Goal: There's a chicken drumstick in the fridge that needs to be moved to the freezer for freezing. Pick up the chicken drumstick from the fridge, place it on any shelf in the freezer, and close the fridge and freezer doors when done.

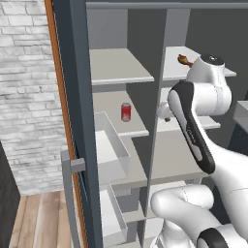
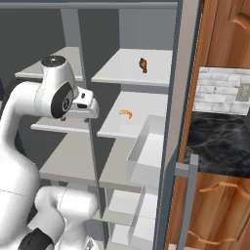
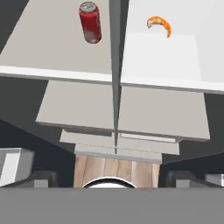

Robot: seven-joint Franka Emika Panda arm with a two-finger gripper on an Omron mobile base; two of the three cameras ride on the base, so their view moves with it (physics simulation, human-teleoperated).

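right base view had the chicken drumstick [image 2: 143, 65] lying on the top right-hand shelf [image 2: 122, 73], well above my gripper [image 2: 93, 108], which was level with the shelf holding the shrimp [image 2: 126, 114]. couldn't tell how the jaws stood. i figured raise the hand first, then reach in. drumstick's long axis seemed to run front to back; couldn't tell which end faced out.

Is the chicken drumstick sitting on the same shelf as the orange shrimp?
No, the brown chicken drumstick lies on the top shelf of the right compartment, while the curled orange shrimp lies on the shelf just below it.
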